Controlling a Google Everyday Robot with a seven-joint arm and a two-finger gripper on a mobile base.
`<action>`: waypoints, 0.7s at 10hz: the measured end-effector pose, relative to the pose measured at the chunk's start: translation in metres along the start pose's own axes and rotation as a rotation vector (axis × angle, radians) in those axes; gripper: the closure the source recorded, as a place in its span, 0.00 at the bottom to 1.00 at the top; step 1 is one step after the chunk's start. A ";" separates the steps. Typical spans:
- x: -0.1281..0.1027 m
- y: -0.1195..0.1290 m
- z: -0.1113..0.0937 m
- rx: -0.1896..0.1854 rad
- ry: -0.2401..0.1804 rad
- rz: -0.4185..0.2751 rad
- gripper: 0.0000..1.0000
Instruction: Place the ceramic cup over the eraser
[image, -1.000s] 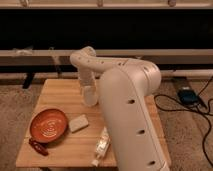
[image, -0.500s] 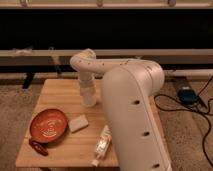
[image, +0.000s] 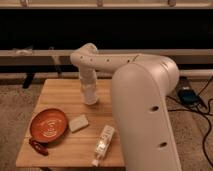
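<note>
arm: big white body fills the near right; the forearm reaches left and turns down over the table's far centre.
table: wooden top carrying everything below.
orange bowl: near left, upright.
clear bottle: lying on its side at the near edge, by the arm.
beige block: just right of the bowl.
gripper: pointing down, well above the table's far centre, fingers drawn together.
ceramic cup: the pale tapered shape at the gripper's tip is probably it; hard to separate from the white fingers.
dark red object: near left corner.
eraser: not visible, perhaps hidden behind the arm.
progress: apparently at the pickup; carrying the cup to the eraser and setting it over it remain.
</note>
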 end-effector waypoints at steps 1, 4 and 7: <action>0.015 -0.002 -0.020 0.005 -0.006 0.005 1.00; 0.073 -0.015 -0.074 0.028 -0.022 0.031 1.00; 0.125 -0.053 -0.104 0.054 -0.029 0.102 1.00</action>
